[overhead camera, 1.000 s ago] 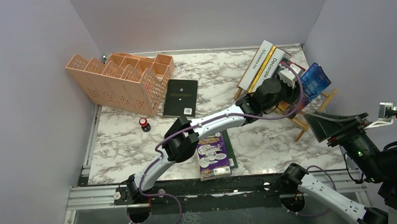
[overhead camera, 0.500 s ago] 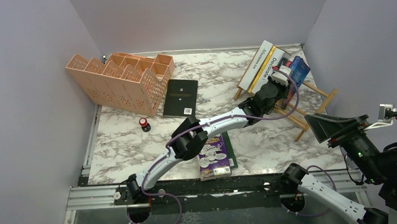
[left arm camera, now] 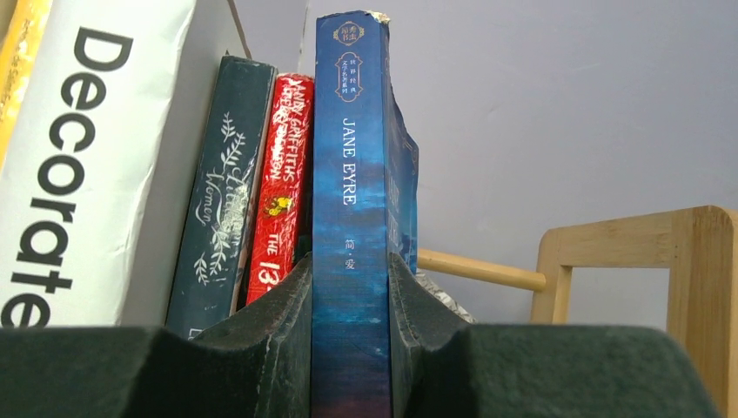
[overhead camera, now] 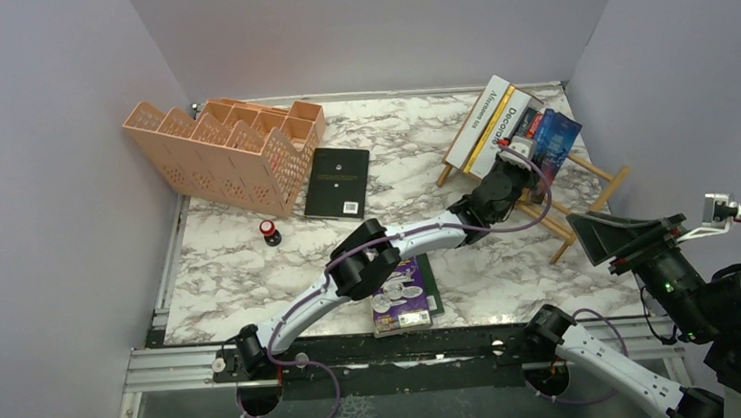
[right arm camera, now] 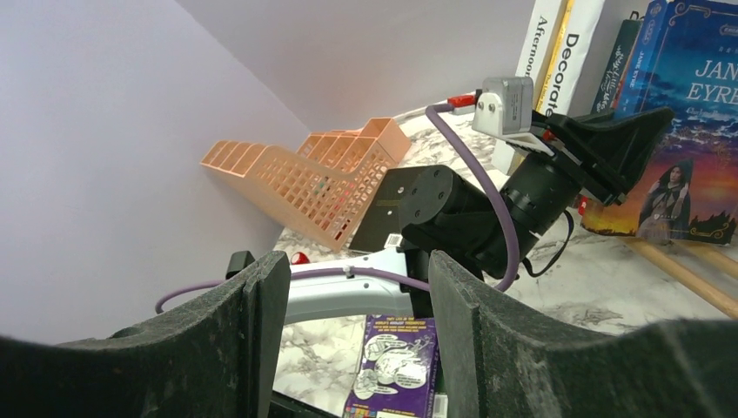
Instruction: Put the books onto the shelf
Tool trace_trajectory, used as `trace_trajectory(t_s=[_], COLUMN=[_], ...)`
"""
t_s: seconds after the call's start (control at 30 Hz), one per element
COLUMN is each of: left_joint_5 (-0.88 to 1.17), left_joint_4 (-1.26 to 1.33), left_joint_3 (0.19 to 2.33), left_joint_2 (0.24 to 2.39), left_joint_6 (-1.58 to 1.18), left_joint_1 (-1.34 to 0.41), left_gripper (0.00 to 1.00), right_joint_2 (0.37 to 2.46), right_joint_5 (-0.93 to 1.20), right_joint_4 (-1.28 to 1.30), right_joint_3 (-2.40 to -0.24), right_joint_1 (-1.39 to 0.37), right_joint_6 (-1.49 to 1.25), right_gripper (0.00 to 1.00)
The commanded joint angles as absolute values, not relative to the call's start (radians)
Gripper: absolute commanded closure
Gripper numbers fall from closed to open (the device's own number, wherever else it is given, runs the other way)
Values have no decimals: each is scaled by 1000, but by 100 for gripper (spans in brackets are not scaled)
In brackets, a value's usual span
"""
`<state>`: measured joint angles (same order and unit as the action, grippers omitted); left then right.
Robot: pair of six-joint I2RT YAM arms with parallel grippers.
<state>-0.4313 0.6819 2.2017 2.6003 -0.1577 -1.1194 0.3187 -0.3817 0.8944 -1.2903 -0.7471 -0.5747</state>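
My left gripper is shut on a blue "Jane Eyre" book. It holds the book upright by the spine at the light-wood shelf. The shelf's row holds a white book, a yellow one, "Decorate", a dark green one and a red one. The blue book stands just right of the red one. A purple cartoon book lies on the table over a dark book. A black book lies flat farther back. My right gripper hangs open at the right, holding nothing.
A peach lattice organizer stands at the back left. A small red object sits on the marble in front of it. Grey walls close in the left, back and right sides. The left arm stretches diagonally across the table.
The left gripper has carried the blue book left and back from the shelf's right end and set it upright against the row. The right arm has not moved.
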Motion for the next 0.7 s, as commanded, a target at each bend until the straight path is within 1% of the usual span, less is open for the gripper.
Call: trace_trajectory(t_s=[0.0, 0.2, 0.33, 0.53, 0.6, 0.67], left_joint_5=[-471, -483, -480, -401, -361, -330], left_joint_4=[978, 1058, 1089, 1087, 1057, 1034], left_joint_3=[2212, 2153, 2082, 1952, 1930, 1901], left_joint_2=[2597, 2626, 2588, 2446, 2403, 2359], left_joint_6=[-163, -124, -106, -88, -93, -101], left_joint_1=[-1123, -1123, -1123, -1123, -1123, -1123], left_gripper=[100, 100, 72, 49, 45, 43], right_joint_2=[331, 333, 336, 344, 346, 350], right_joint_5=[-419, -422, -424, -428, -430, -432], right_joint_4=[924, 925, 925, 914, 909, 905], right_joint_3=[-1280, -1266, -1260, -1256, -1253, -1249], right_joint_1=[-747, -747, -747, -749, -748, -748], right_joint_6=[-566, -570, -572, -570, -567, -566], right_gripper=[36, 36, 36, 36, 36, 36])
